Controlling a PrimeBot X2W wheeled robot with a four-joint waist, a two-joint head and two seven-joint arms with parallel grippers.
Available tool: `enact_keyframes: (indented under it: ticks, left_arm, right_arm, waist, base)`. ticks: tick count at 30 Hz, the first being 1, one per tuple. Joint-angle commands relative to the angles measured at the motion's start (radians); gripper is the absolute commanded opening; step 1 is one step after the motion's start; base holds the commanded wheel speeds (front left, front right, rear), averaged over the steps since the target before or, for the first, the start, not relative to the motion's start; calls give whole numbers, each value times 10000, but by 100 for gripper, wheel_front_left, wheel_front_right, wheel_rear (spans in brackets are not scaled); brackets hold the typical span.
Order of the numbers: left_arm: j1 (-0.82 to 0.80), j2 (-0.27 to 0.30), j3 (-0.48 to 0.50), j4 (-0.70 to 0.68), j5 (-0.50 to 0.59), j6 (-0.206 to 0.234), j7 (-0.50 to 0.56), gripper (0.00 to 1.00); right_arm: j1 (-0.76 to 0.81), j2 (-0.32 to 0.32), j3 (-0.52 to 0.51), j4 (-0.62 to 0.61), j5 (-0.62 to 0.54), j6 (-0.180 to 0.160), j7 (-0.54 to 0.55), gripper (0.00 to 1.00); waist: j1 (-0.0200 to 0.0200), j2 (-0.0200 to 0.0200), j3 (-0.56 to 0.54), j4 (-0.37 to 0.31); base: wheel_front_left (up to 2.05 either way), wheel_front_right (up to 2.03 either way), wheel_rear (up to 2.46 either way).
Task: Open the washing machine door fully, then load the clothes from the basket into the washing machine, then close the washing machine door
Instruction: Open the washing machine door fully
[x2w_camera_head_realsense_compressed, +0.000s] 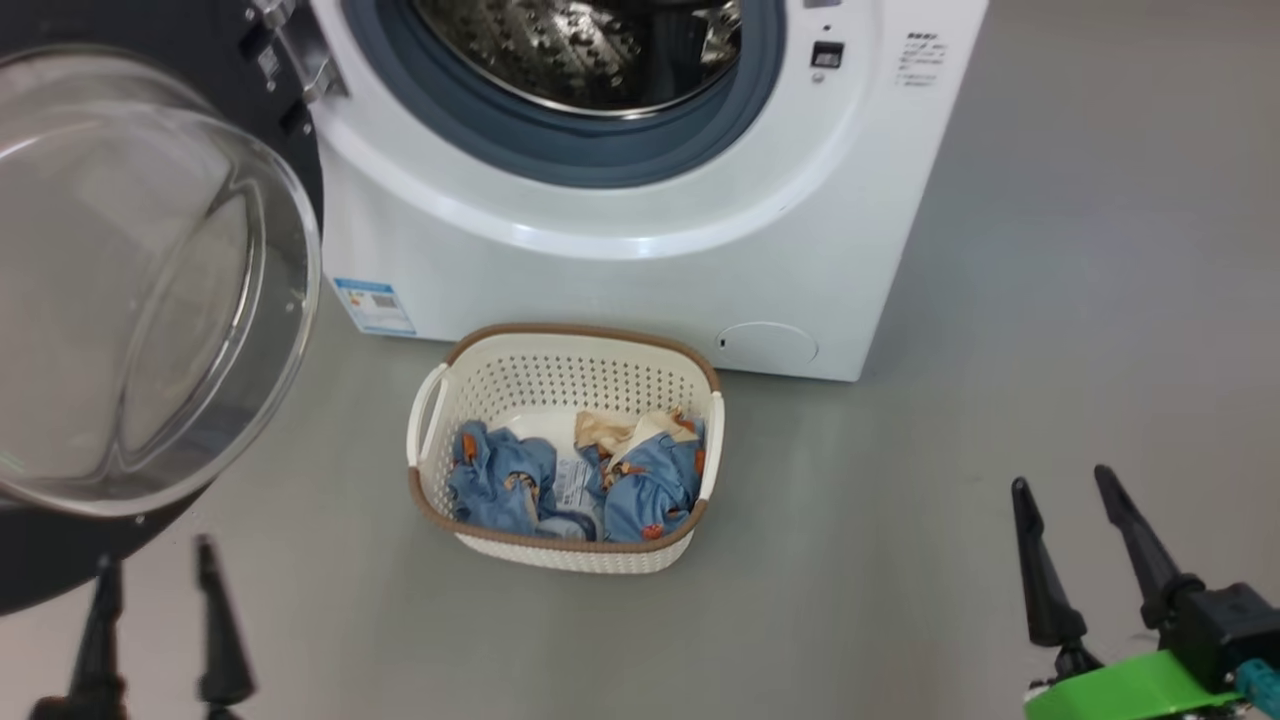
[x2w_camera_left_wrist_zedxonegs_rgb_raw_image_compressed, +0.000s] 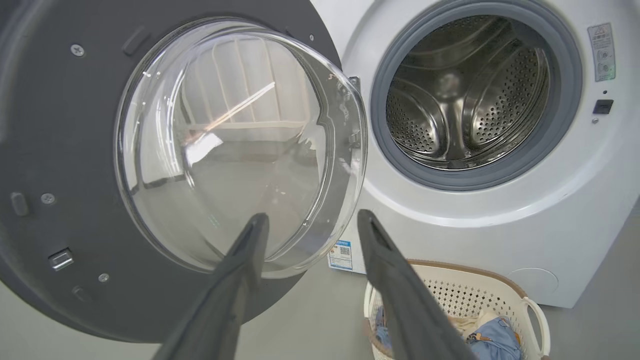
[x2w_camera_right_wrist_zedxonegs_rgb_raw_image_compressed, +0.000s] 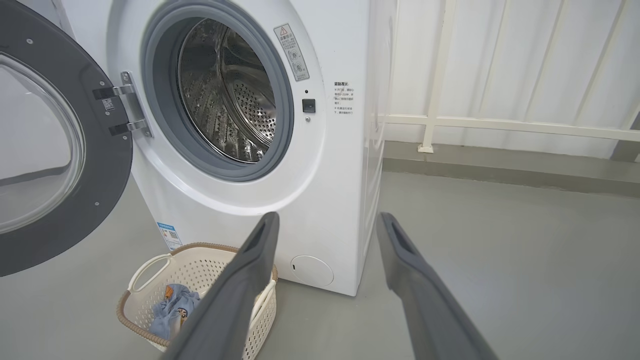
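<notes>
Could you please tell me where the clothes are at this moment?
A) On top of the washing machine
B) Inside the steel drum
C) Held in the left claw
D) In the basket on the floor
D: the clothes lie bunched in the basket, which stands on the floor in front of the washing machine.

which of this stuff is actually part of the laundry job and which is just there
Part of the job:
- washing machine door, standing open
- washing machine
- basket
- clothes, in the basket

Just there:
- white railing beside the machine
- blue label and round cover on the machine's front
</notes>
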Motion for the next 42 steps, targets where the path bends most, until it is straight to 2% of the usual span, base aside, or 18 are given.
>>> enact_keyframes:
  ticks: [1,16,23,31,42]
  left_arm:
    - [-71,165,192,-336,87,-102,8,100]
    - [248,153,-962,-118,126,-416,644,100]
    - [211,197,-1139,15,62,-472,833,100]
    - [190,322,-1107,-2,59,-361,856,100]
    - [263,354,-1230,-35,7,-260,881,100]
  right_arm:
    - [104,-49,325,-180,102,29,-91,100]
    - [388,-49,798,39,132,29,-78,100]
    - [574,-49,894,-37,129,29,20,100]
    - [677,-49,819,-139,85,29,82,100]
    - [744,-49,730,-229,141,29,96,100]
  waist:
    - [-1,-1,-281,-257]
    - [-1,-1,-1056,-1341]
    - [-1,-1,-1231,-1726]
    - [-1,-1,-1309,-1922]
    - [-1,-1,-1299,-1851]
  base:
    - [0,0,0]
    - [0,0,0]
    - [0,0,0]
    - [0,0,0]
    - [0,0,0]
